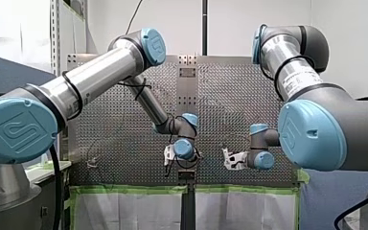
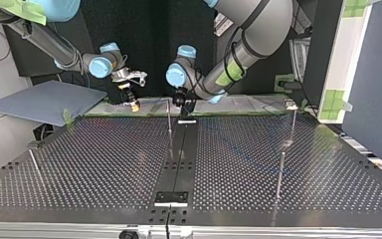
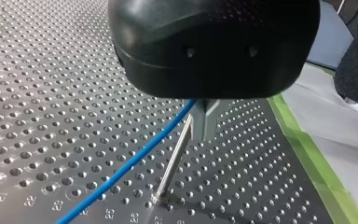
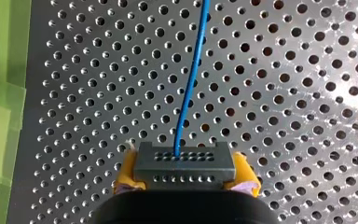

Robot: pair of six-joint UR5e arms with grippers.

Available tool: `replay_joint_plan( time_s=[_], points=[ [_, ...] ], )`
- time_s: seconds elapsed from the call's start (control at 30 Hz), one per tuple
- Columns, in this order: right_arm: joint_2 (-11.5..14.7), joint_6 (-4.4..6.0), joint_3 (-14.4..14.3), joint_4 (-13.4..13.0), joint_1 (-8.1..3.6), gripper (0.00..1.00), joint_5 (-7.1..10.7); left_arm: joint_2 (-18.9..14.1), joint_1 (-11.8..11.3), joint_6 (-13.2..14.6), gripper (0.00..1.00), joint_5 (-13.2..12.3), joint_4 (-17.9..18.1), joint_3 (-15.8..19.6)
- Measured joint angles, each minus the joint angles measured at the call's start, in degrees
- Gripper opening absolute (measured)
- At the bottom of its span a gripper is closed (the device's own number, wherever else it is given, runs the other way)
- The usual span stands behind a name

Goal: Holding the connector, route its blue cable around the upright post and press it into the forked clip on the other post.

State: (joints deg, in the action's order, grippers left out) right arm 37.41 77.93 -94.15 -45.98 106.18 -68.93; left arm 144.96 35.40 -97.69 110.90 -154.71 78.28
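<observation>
Right jaws clamp the connector (image 4: 184, 164) by its sides, leaving the cable (image 4: 191, 79) free to trail ahead over the tabletop (image 4: 307, 93); left jaws, grip undeterminable, stand at the post (image 3: 173, 161), cable alongside, apparently to guide it round.

Elbows high, wrists low; my right gripper (image 4: 185, 173) fingers (image 4: 126, 173) tight on the connector (image 4: 185, 163).

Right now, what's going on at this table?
My right arm has its jaws shut on the connector. Its blue cable runs off over the perforated table. In the left wrist view the cable rises to my left arm's end, close beside an upright post. The routing doesn't look finished.
</observation>
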Motion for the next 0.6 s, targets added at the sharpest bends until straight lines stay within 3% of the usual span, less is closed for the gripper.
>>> replay_joint_plan(
  time_s=[0.6],
  points=[
    [-0.02,0.22,0.06,0.09,0.24,0.0,0.1,1.44,-1.28,-1.61,0.02,-1.73,0.72,-0.31]
  ],
)
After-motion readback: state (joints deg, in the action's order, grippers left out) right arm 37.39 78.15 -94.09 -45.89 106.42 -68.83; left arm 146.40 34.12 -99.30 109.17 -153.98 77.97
